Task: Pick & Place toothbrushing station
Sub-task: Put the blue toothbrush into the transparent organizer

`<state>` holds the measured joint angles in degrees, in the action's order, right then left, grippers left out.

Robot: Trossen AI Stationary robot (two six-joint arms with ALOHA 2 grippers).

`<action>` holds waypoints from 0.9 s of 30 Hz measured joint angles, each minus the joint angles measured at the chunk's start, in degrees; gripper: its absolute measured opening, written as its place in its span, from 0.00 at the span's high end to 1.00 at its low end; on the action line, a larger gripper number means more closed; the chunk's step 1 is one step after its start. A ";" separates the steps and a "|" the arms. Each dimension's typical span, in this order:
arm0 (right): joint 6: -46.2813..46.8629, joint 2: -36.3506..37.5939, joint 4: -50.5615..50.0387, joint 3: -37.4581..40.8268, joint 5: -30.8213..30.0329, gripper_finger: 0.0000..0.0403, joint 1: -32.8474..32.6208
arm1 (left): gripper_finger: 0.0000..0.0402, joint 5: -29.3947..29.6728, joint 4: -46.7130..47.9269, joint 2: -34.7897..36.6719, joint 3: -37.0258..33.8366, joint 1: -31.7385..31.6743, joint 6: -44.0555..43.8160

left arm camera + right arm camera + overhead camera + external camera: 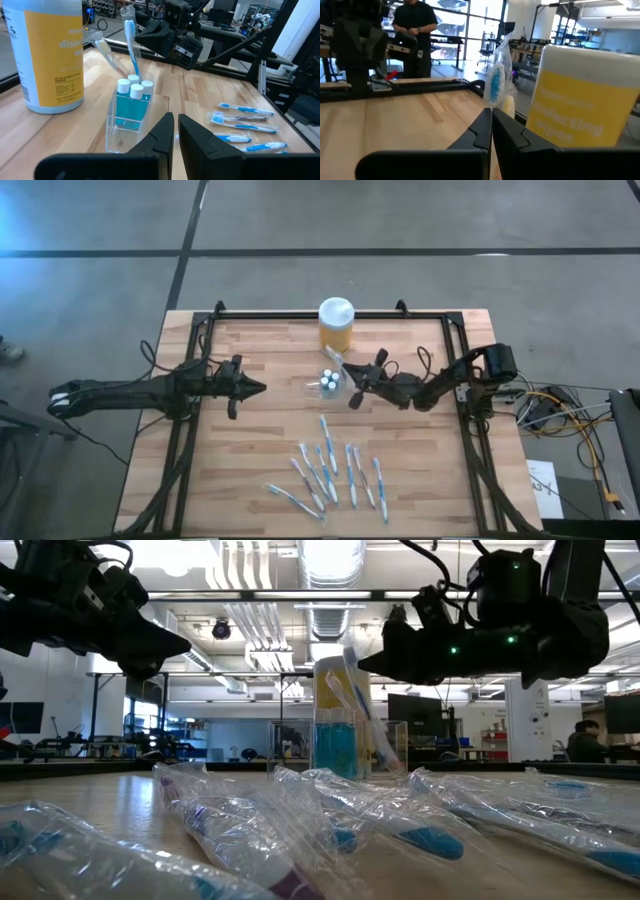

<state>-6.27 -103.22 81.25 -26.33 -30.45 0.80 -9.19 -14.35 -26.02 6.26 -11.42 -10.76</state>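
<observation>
Closest to the low camera is the pile of wrapped brushes (300, 830), lying loose on the near half of the table (250, 450), fanned out in their clear wrappers.

Right hand (491, 116) is pinched shut on a wrapped brush (496, 80), which sticks up past the fingertips. From above, that hand (351, 385) sits just beside the holder (325, 383), on its right, with the yellow jar (336, 323) right behind it at the back edge of the table.

The clear holder stands upright near the table's centre. It has blue stuff in the lower part and four white-capped pieces (134, 86) on top, plus two brushes (131, 42) already standing in it, leaning a bit toward the jar.

Left hand (175, 125) hangs over the table's left side, pointing at the holder but well clear of it, fingers nearly together with just a thin slit between them, holding nothing.

There's a person (415, 30) way back in the room.
</observation>
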 joint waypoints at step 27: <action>3.29 0.98 -9.39 0.49 3.58 0.98 -0.41 | 0.93 0.00 0.02 -0.01 0.00 0.00 -1.10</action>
<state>-2.98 -102.24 71.86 -25.85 -26.87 0.38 -9.19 -14.33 -26.02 6.26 -11.42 -11.87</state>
